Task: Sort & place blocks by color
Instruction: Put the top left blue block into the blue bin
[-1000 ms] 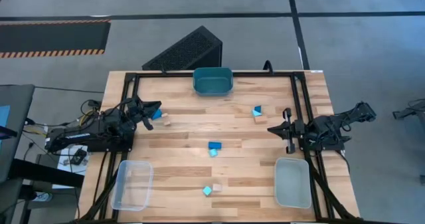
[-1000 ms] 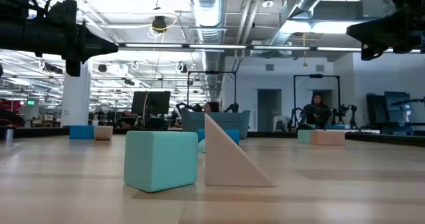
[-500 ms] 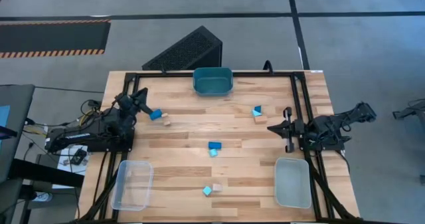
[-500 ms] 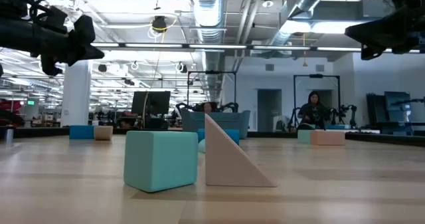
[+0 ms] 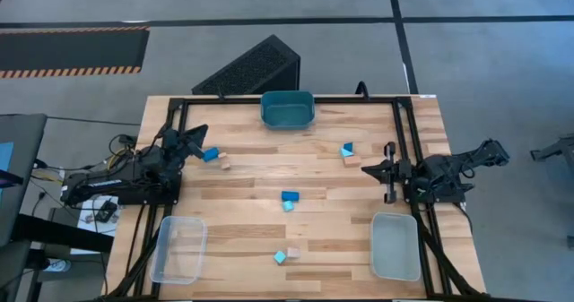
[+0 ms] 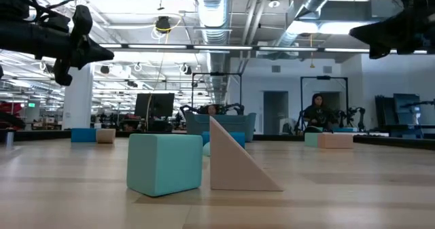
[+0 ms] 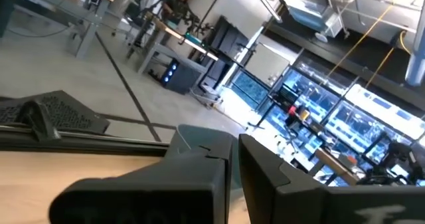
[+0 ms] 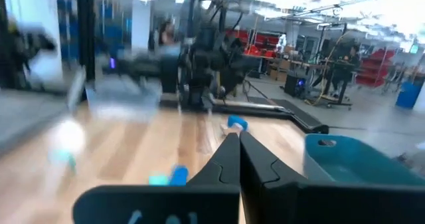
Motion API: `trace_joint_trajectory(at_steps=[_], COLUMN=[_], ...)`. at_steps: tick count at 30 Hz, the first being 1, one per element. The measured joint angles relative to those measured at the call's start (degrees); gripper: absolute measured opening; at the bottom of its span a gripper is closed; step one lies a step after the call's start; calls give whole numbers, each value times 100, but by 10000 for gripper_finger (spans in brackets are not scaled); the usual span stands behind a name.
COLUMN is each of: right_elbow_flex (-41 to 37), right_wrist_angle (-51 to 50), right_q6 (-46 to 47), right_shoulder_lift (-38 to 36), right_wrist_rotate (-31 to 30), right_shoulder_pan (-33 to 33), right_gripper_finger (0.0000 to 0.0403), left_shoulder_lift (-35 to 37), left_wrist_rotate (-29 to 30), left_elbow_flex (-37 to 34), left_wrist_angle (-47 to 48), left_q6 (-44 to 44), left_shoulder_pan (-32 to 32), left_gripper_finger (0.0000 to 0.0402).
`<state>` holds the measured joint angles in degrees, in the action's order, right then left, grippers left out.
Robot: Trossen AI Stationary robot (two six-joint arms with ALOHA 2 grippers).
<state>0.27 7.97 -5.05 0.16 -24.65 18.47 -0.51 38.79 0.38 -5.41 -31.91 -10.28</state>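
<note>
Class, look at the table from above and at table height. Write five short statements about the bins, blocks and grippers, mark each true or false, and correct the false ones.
1. The teal bin holds a block. False: it looks empty.
2. The left gripper hangs beside the blue block. True.
3. The right gripper grips a block. False: its fingers are shut on nothing.
4. A teal cube stands beside a tan wedge. True.
5. Two clear bins sit at the near corners. True.

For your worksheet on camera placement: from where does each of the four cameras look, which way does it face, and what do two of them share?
High: overhead, facing down; both arms, left gripper.
Low: tabletop height, facing the room; cyan cube nearest, arms at the top corners.
Left wrist: past its shut fingers, tilted up to the room.
Right wrist: right gripper shut, across the table.
Shared: teal bin in high and right wrist.
</note>
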Motion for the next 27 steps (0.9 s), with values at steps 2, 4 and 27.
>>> trace_joint_trajectory(at_steps=[2, 4, 27], right_elbow_flex=[0, 0, 0], right_wrist_angle=[112, 134, -309], right_q6=[532, 1224, 4247], right_shoulder_lift=[-2, -2, 0], right_wrist_rotate=[-273, -516, -844], right_shoulder_pan=[-57, -130, -1786], right_gripper_finger=[10, 10, 11], left_shoulder_lift=[2, 2, -2074], left_wrist_rotate=[9, 84, -282], left_elbow_flex=[0, 0, 192], left_wrist_angle=[-22, -14, -452], left_q6=[-95, -212, -1784], left_shoulder_pan=[-2, -4, 799], left_gripper_finger=[16, 16, 16])
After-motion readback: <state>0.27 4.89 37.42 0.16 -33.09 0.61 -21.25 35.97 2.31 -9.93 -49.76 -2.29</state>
